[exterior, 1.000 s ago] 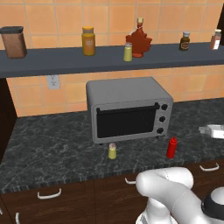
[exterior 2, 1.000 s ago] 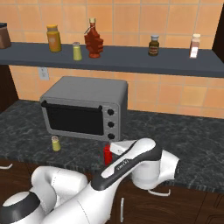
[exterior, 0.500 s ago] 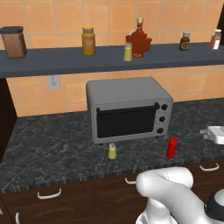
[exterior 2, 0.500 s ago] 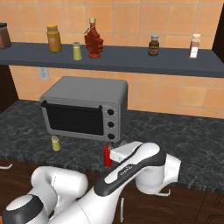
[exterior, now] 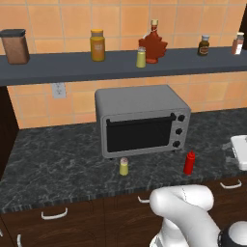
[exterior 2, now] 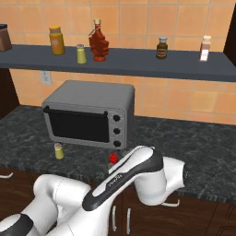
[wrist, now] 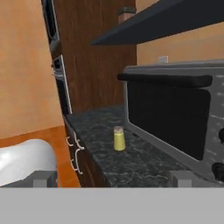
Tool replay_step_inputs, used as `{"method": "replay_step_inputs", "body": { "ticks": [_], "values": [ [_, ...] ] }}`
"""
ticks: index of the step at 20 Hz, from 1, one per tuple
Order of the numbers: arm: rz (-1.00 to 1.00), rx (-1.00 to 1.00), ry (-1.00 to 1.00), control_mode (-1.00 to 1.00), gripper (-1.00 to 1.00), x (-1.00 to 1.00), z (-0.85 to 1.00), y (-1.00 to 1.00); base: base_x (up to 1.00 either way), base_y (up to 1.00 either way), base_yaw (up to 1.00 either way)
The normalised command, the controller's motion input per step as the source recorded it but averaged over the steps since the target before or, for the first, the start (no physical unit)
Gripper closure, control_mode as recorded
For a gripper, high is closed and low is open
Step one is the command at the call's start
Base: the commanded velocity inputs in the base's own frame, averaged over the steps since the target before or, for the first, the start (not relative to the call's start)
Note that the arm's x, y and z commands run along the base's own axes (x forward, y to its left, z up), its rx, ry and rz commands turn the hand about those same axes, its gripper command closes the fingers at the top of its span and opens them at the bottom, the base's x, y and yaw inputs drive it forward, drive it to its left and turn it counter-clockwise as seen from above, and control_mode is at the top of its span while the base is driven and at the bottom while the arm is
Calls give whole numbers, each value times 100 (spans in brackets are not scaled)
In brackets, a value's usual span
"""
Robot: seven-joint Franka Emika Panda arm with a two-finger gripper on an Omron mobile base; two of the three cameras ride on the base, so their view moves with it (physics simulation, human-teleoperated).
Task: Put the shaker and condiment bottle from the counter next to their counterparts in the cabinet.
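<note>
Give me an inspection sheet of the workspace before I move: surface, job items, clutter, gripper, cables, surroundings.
Surface: dark marbled counter, toaster oven on it.
Job's things: shaker and red condiment bottle upright on the counter before the oven; matching shaker and maple-leaf bottle on the cabinet shelf.
Clutter: orange-yellow jar, brown canister, two small bottles on the shelf.
Gripper: open, holding nothing, facing the counter shaker.
Cables: nothing seen.
Surroundings: orange tiled wall, wall outlet, brown drawers.
</note>
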Motion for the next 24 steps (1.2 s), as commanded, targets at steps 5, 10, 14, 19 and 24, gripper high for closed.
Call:
{"method": "replay_step_inputs", "body": {
  "ticks": [5, 10, 14, 19, 24],
  "values": [
    [3, -6, 0, -100, -100, 0, -4, 13, 0, 0, 0],
    [0, 0, 0, -100, -100, 32, -6, 0, 0, 0, 0],
    [1, -2, -2, -100, -100, 16, -56, 3, 0, 0, 0],
    [9, -1, -5, -100, -100, 0, -50, -10, 0, 0, 0],
    [10, 1, -5, -100, -100, 6, 0, 0, 0, 0, 0]
  ]
}}
